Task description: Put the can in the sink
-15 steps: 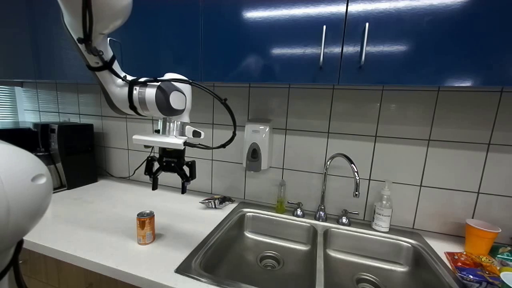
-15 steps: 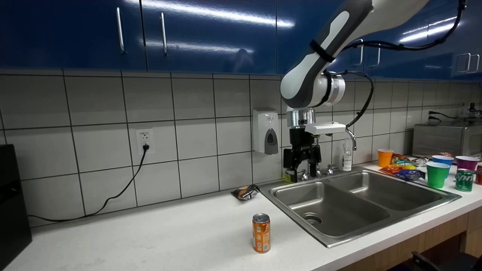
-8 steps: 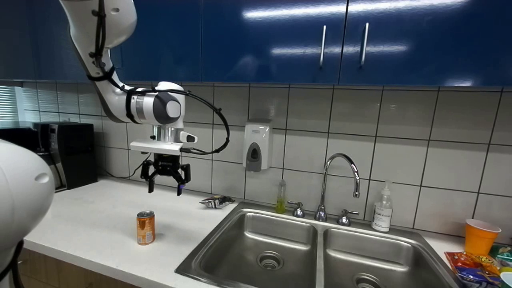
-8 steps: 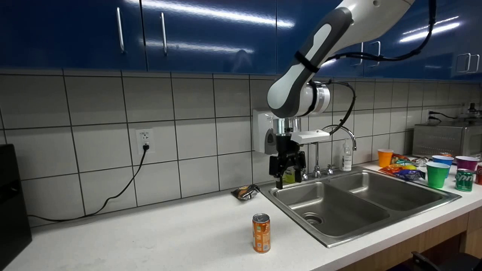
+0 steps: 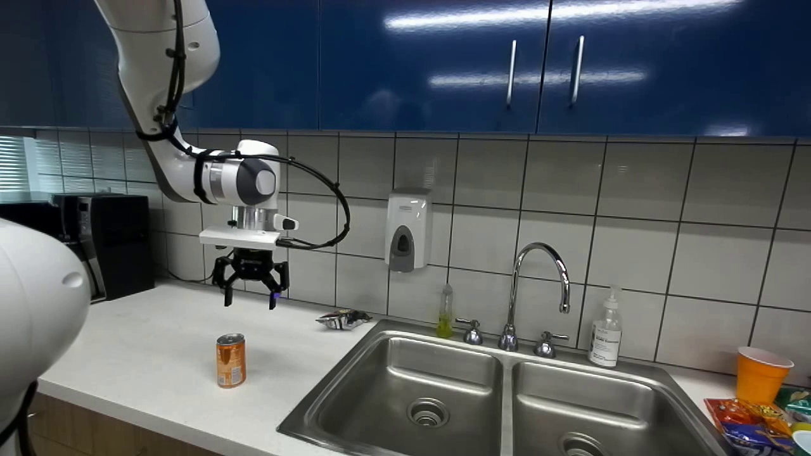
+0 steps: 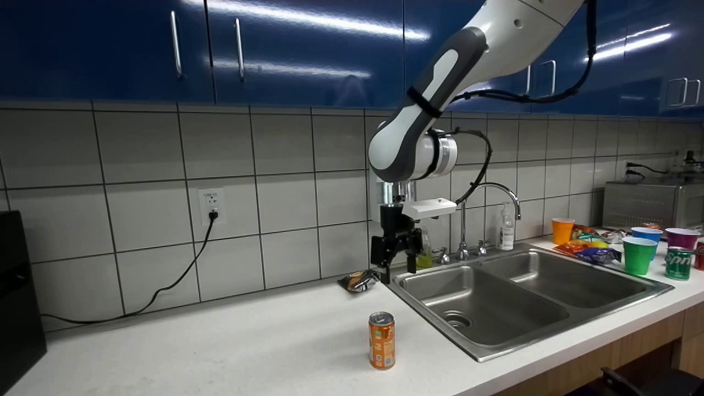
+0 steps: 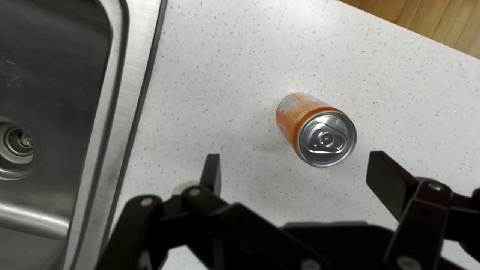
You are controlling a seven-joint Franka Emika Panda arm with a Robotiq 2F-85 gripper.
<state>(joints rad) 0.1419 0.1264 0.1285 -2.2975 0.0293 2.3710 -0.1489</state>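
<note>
- Can [image 6: 381, 342], orange, upright on surface [image 6: 220, 352], lower centre in an exterior view; label too small to read.
- Fingers [image 7: 390, 183] wide apart, nothing held, lower half of wrist view.
- Green can [image 6: 678, 263], far right in an exterior view: white letters starting "Sp".
- Pump bottle [image 5: 605, 339], right of centre: label illegible.
- Clear bottle [image 5: 445, 309]: yellow-green liquid [image 5: 444, 329] in bottom.
- Sink [image 7: 138, 48] left in wrist view, apart from can.
</note>
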